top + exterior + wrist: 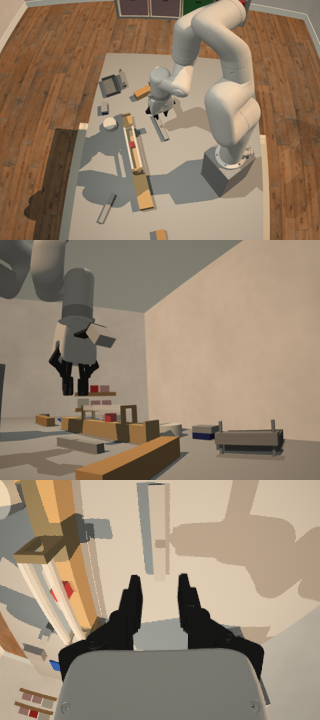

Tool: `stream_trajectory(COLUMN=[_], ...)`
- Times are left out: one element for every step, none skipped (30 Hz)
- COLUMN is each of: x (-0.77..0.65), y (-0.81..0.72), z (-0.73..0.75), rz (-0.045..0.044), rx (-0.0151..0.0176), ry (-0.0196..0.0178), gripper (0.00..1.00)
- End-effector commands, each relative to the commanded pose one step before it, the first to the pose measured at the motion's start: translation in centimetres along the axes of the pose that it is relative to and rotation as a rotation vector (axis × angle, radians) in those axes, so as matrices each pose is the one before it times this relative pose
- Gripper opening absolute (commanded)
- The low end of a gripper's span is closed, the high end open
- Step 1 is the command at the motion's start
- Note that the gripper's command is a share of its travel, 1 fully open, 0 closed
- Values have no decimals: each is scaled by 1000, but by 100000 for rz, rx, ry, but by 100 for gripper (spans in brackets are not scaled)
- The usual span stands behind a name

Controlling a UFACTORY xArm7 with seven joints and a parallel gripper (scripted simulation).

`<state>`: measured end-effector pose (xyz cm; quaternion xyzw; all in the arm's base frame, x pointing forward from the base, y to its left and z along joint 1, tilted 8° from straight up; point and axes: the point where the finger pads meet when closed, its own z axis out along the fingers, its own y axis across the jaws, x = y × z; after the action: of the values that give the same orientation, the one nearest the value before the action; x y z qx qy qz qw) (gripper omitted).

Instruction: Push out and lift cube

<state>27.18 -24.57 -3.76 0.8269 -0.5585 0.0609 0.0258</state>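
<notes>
The red cube point(132, 144) sits inside the channel point(132, 148), between its white rails, about midway along. It also shows in the side view point(110, 417) and in the wrist view point(67, 590). The channel's short ledge with raised lip point(126, 119) is at the far end, and a long tan ramp point(142, 191) is at the near end. My gripper point(160, 116) point(159, 586) hangs well above the table to the right of the channel. It is partly open and empty. A grey stick point(160, 128) lies on the table right below the fingers.
An orange bar point(141, 91) lies just behind the gripper. A white cylinder point(109, 123), a blue-and-grey block point(104, 107) and a grey tray with posts point(112, 85) stand left of the ledge end. Another grey stick point(105, 208) lies near left. The arm's base point(227, 167) is to the right.
</notes>
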Motion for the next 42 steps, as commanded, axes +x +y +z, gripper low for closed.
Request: stream_trajectory(x=[109,0,0,0,0,0,0,0,0,0,0,0,0,0,0,0,1,1,1,2,2,2,2,2,3,0,0,3,2,3,2,2,2,2,1,1,0,0,0,0,0,0], y=[-52,0,0,0,0,0,0,0,0,0,0,0,0,0,-1,-3,-3,-3,-4,-7,-7,-8,-10,-9,-10,0,0,-10,-10,-10,-8,-8,-7,-6,-4,-3,-1,0,0,0,0,0], z=[-66,0,0,0,0,0,0,0,0,0,0,0,0,6,39,98,173,259,348,435,516,586,643,684,709,0,0,714,701,668,617,549,468,377,282,190,107,43,7,3,21,51], rz=[-6,0,0,0,0,0,0,0,0,0,0,0,0,1,5,11,16,14,-1,1,-1,-1,2,-1,0,0,0,0,0,0,-1,-1,0,1,0,0,0,0,0,0,0,0], rx=[130,0,0,0,0,0,0,0,0,0,0,0,0,0,3,5,4,1,-1,1,-1,-1,2,-1,0,0,0,0,-1,0,-1,0,0,0,0,0,0,0,0,0,0,0], ry=[257,0,0,0,0,0,0,0,0,0,0,0,0,1,5,14,28,28,1,-1,1,1,-2,1,0,0,0,0,1,0,1,0,0,0,0,0,0,0,0,0,0,0], gripper=[38,38,38,38,38,38,38,38,38,38,38,38,38,38,38,38,38,38,38,38,38,38,38,38,38,38,38,38,38,38,38,38,38,38,38,38,38,38,38,38,38,38])
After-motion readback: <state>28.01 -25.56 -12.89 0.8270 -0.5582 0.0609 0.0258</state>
